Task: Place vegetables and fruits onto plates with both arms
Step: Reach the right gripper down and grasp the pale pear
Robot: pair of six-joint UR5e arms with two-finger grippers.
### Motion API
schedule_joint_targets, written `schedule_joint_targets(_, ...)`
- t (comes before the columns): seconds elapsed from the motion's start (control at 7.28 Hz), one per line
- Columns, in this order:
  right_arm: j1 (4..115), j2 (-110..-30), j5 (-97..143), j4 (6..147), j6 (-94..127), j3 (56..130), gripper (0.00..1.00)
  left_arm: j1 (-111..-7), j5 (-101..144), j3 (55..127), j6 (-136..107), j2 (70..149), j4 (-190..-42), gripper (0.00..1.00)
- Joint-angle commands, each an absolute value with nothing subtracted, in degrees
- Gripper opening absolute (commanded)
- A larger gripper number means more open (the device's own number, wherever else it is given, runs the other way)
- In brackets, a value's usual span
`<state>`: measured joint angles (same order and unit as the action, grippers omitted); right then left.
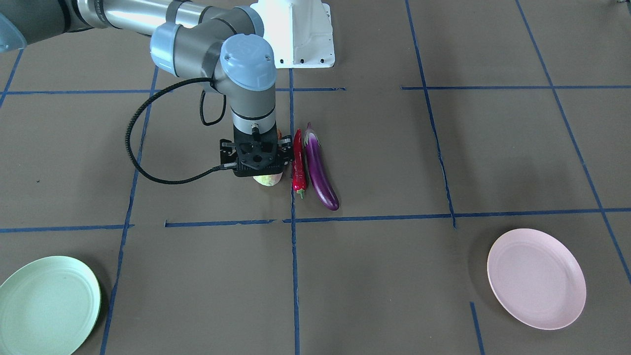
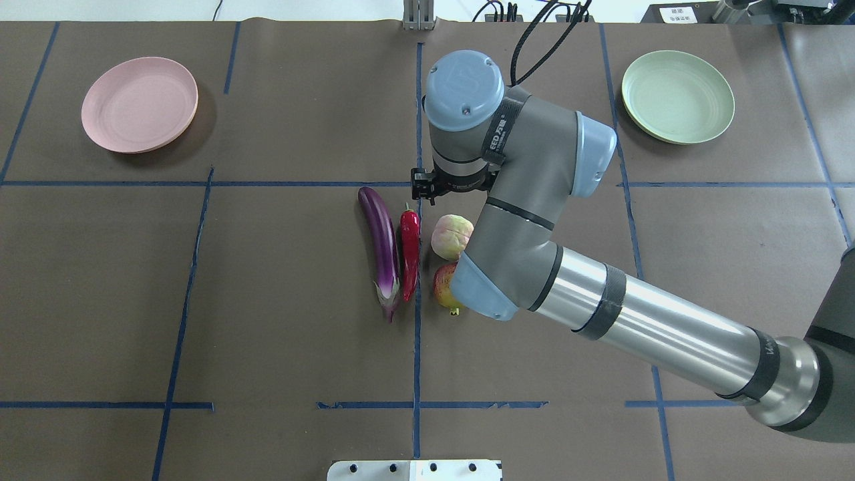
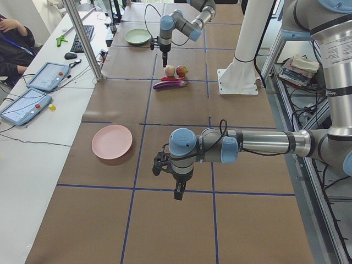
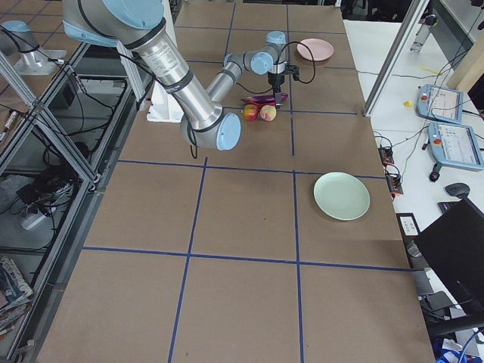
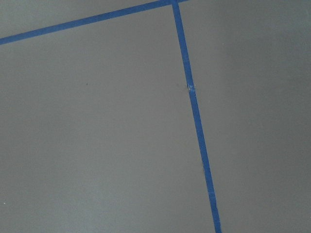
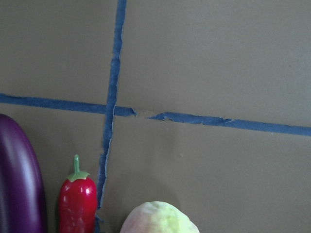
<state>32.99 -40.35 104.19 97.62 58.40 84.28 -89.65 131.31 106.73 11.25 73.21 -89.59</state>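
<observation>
The peach (image 1: 268,180) lies on the surface (image 1: 394,162) beside the pomegranate (image 2: 442,284), chili (image 1: 298,162) and eggplant (image 1: 319,172). The right claw (image 1: 256,165) hangs above the peach; how wide it stands I cannot tell. The left claw (image 3: 177,187) hovers over bare surface near the pink plate (image 3: 112,141), and its opening cannot be judged either.

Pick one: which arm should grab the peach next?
Right. The right gripper hangs just beyond the peach, which shows in its wrist view. The left gripper is far from it, by the pink plate; its wrist view shows only table.
</observation>
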Motion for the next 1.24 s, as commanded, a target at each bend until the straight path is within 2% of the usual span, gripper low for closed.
schedule_joint_targets(0.0,30.0,-40.1,101.2,97.6,58.7,81.7,1.0,-89.6,131.3,106.7,11.3,73.2,-89.6,1.0)
schedule_joint_targets(0.41,28.6,-40.3,100.6,97.6,58.2,80.2,1.0,-89.6,131.3,106.5,11.3,73.2,-89.6,1.0)
schedule_joint_targets(0.55,28.7,-40.3,100.2,97.6,58.0,79.9,0.9,-89.6,131.3,106.6,11.3,73.2,-89.6,1.0)
schedule_joint_targets(0.69,28.9,-39.8,100.3,97.6,57.9,79.8,0.42,-89.6,131.3,106.5,11.3,73.2,-89.6,1.0)
schedule_joint_targets(0.82,30.4,-38.9,100.6,97.6,57.9,80.0,0.04,-89.6,131.3,106.5,11.3,73.2,-89.6,1.0)
schedule_joint_targets(1.1,38.9,-38.8,107.8,97.7,50.8,81.2,0.03,-89.5,131.3,106.5,11.3,73.2,-89.6,1.0)
